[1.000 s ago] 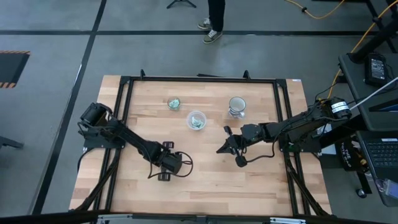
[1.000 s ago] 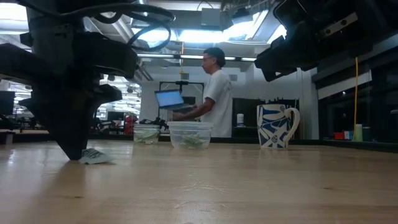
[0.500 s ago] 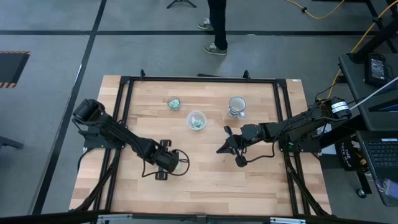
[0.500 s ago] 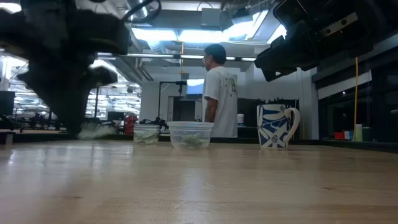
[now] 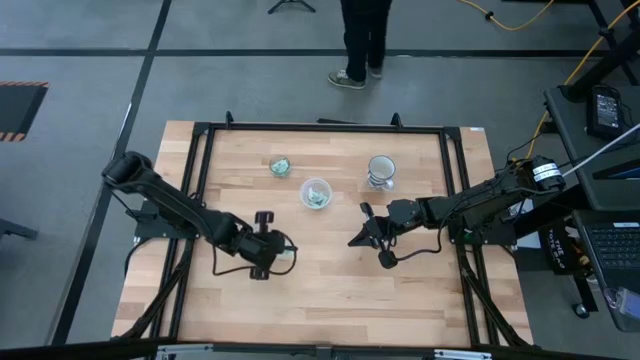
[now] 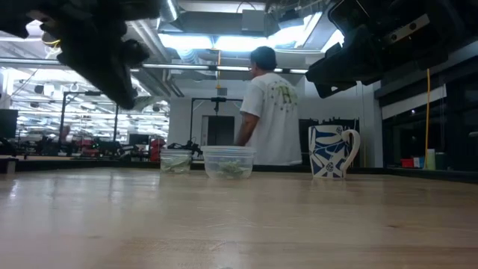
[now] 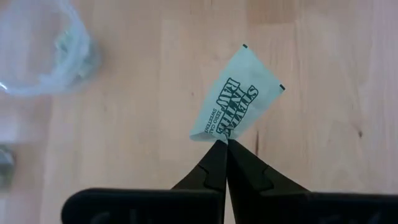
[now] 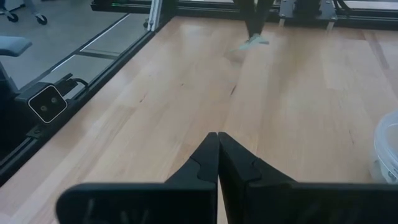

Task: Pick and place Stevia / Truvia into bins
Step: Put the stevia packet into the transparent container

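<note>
In the left wrist view a pale green Stevia sachet [image 7: 236, 93] sticks out past my left gripper [image 7: 222, 143], which is shut on it above bare wood. That gripper [image 5: 265, 245] is left of the table's middle and raised [image 6: 104, 60]. A small clear bin [image 5: 280, 166] and a wider whitish bin [image 5: 316, 193], both holding sachets, stand on their bases toward the far edge. My right gripper [image 5: 365, 232] hovers shut right of the middle, holding nothing [image 8: 217, 137]. My left gripper pinches the sachet by one corner [image 7: 216, 134] between its two fingertips, coming from above and pointing down. The sachet is lifted clear of the table and juts out flat beyond the fingertips [image 8: 254, 41].
A blue-and-white mug [image 5: 381, 172] stands right of the wider bin [image 6: 228, 162]. A black frame [image 5: 320, 126] runs around the table's edges. A person [image 6: 270, 104] stands beyond the far edge. Bare wood lies along the near half of the table.
My left gripper, shut on the sachet, has risen from the table and moved a little toward the far edge. The sachet, which lay on the wood under the fingers, is now lifted clear. The person behind the table has walked to the right.
</note>
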`<move>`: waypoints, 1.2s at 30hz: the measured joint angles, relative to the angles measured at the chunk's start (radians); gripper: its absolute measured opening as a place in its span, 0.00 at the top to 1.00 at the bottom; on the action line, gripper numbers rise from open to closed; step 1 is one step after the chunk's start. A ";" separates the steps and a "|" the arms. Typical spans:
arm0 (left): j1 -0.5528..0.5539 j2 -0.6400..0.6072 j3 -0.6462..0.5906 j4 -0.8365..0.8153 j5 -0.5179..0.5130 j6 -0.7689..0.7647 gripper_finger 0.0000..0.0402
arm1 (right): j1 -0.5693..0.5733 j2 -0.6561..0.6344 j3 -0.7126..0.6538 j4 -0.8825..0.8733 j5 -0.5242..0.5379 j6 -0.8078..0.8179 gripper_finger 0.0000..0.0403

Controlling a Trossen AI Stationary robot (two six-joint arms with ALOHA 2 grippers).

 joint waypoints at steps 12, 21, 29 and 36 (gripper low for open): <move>0.027 -0.061 -0.203 0.507 -0.095 0.151 1.00 | 0.073 0.000 0.000 0.058 0.095 0.071 0.99; 0.117 0.029 -0.204 0.678 -0.106 0.228 0.99 | 0.084 0.000 0.000 0.070 0.207 0.072 0.99; 0.194 0.086 -0.205 0.792 -0.133 0.375 0.99 | 0.029 0.020 0.000 0.107 0.316 0.071 0.93; 0.222 0.085 -0.205 0.879 -0.264 0.475 1.00 | -0.029 0.020 0.000 0.131 0.316 0.065 0.75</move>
